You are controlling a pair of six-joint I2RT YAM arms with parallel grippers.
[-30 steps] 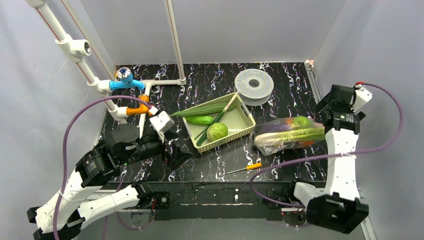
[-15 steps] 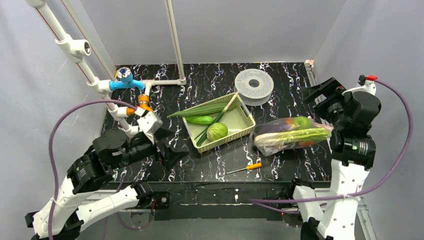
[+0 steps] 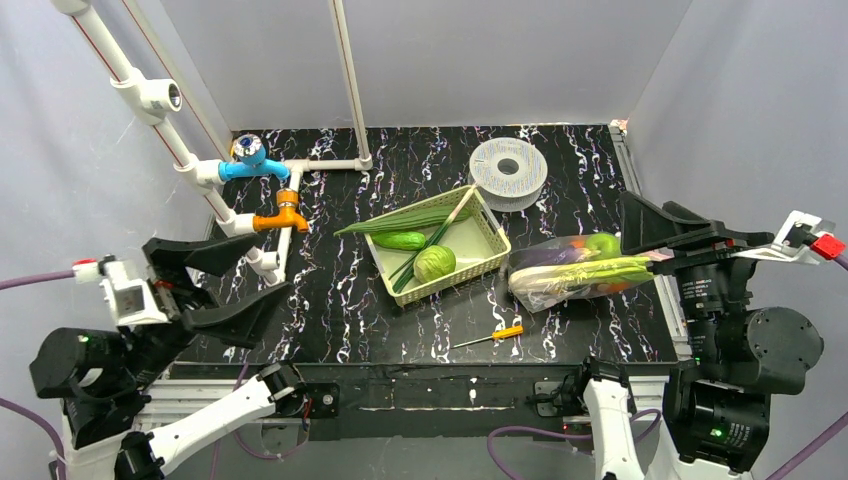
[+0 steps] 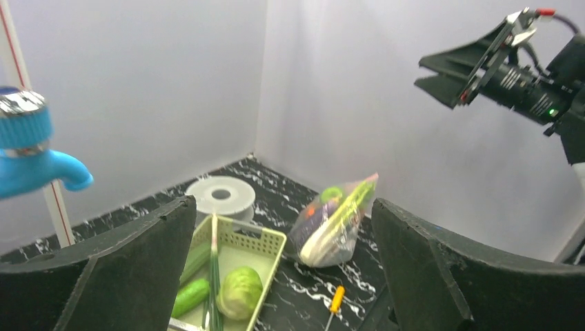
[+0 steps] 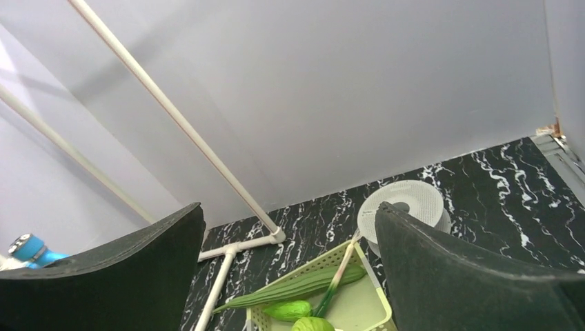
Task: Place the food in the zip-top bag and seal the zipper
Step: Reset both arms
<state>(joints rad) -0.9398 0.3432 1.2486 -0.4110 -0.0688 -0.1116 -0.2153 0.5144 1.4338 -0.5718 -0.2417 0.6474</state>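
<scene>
Stuffed zip-top bag (image 3: 575, 270) beside basket (image 3: 492, 232) (cabbage (image 3: 435, 263) inside)

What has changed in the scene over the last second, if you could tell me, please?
Both arms rose. The left gripper pulled back from beside the basket toward the near left corner. The right gripper rose and turned, staying just right of the zip-top bag. Both now stand open and empty. The bag with its food, the basket, the spool and the screwdriver stayed put.
</scene>
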